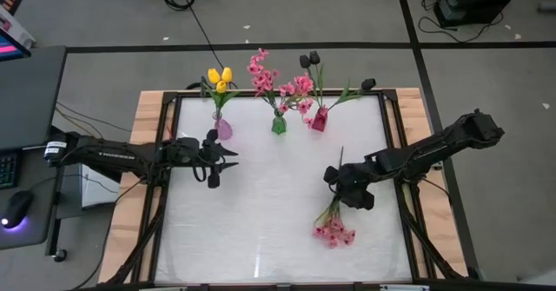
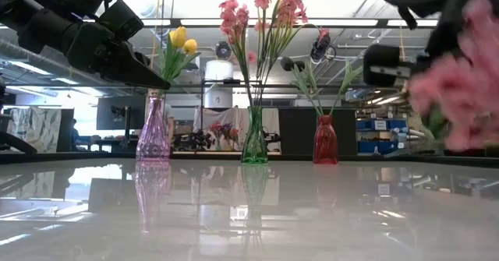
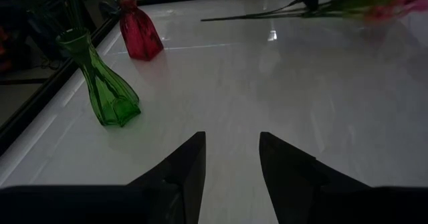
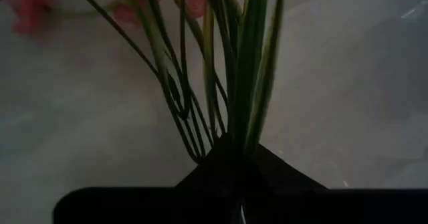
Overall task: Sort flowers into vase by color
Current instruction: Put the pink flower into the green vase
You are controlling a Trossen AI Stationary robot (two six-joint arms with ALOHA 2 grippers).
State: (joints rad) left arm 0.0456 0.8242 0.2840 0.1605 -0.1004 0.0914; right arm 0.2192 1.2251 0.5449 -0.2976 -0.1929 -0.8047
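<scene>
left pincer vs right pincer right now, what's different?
The left pincer is open with nothing between its fingers; the right pincer is shut on the pink flower spray by its green stems. The left hovers near the purple vase at the table's back left; the right is over the table's right middle. Both are dark two-finger tools above the white tabletop.

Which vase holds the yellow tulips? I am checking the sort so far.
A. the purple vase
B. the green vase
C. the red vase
A: the yellow tulips stand in the purple vase, left of the green and red ones in the low view.
</scene>
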